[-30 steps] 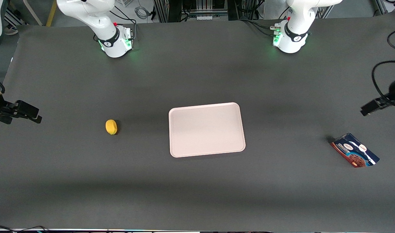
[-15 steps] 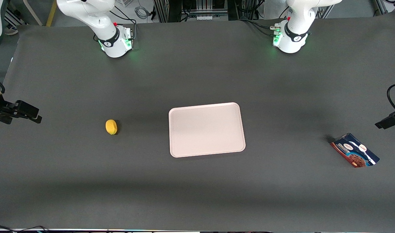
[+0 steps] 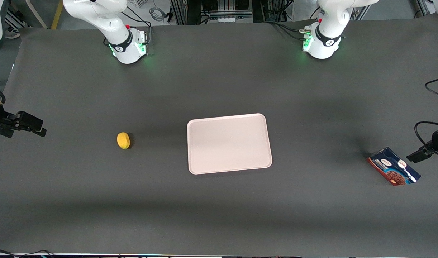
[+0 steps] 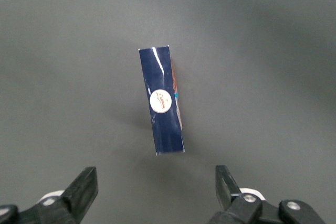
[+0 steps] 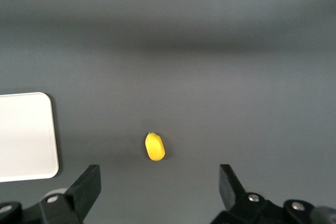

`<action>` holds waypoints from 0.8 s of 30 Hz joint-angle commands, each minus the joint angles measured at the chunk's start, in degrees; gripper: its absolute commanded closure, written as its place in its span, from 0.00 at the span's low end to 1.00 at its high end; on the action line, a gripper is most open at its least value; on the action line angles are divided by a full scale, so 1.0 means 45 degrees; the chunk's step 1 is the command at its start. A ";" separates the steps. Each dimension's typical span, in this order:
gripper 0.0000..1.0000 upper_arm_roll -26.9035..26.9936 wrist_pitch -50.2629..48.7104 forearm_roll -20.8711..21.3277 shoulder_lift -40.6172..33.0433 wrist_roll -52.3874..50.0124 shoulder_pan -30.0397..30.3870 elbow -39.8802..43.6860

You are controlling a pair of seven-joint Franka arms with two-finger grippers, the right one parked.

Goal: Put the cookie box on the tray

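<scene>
The cookie box (image 3: 393, 171), a small dark-blue carton with a red-brown side and white oval logos, lies on the dark mat toward the working arm's end of the table. It also shows in the left wrist view (image 4: 161, 106), standing on a long side. The tray (image 3: 229, 143), pale pinkish-white and bare, sits mid-table and is partly in the right wrist view (image 5: 26, 135). My left gripper (image 3: 416, 156) hovers close beside the box, slightly farther from the front camera. In the wrist view it (image 4: 156, 182) is open and empty, with the box apart from the fingers.
A small yellow rounded lump (image 3: 123, 140) lies on the mat toward the parked arm's end, beside the tray; it also shows in the right wrist view (image 5: 155, 147). The two arm bases (image 3: 321, 44) stand at the table's back edge.
My left gripper has moved nearer to the front camera and closer to the cookie box. The box, tray and yellow lump have not moved.
</scene>
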 commanded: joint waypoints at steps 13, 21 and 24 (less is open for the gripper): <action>0.00 0.0015 0.2141 -0.1629 0.1717 0.1679 0.0118 -0.0005; 0.00 0.0035 0.2435 -0.1570 0.2069 0.1738 0.0137 -0.0005; 0.00 0.0035 0.2475 -0.1551 0.2206 0.1777 0.0196 -0.0025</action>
